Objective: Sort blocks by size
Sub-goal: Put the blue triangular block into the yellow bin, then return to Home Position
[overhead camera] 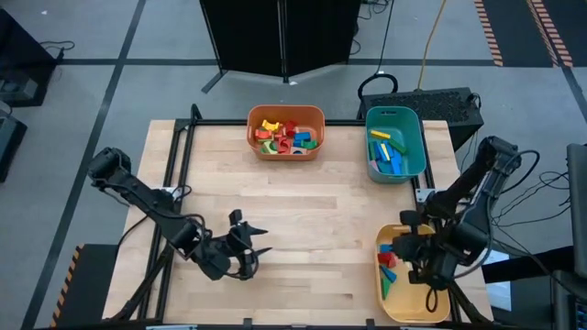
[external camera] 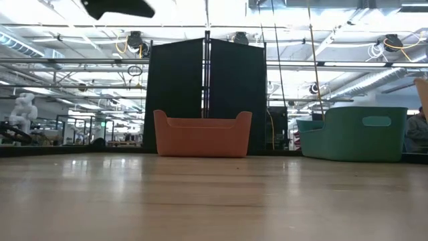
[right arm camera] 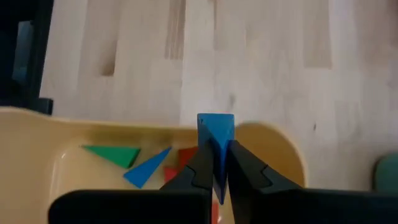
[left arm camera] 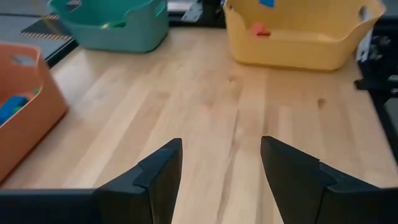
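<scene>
Between the two fingers of my right claw (right arm camera: 214,163) I am holding a blue block (right arm camera: 216,127), clenched on its thin edges, and it is hanging just above the yellow bin (overhead camera: 445,309) at the near right corner of the bench (overhead camera: 303,197). Inside this bin a green piece (right arm camera: 114,154), another blue one (right arm camera: 144,171) and a red one (right arm camera: 185,155) are already lying. To do this step well, I am judging that I should bring the block well inside the rim before opening, and lower it so it is not bouncing out. My left claw (overhead camera: 256,240) is waiting with fingers apart and empty over the near left part of the bench. More blocks are sitting in the orange bin (overhead camera: 285,115) and the teal bin (overhead camera: 415,147).
</scene>
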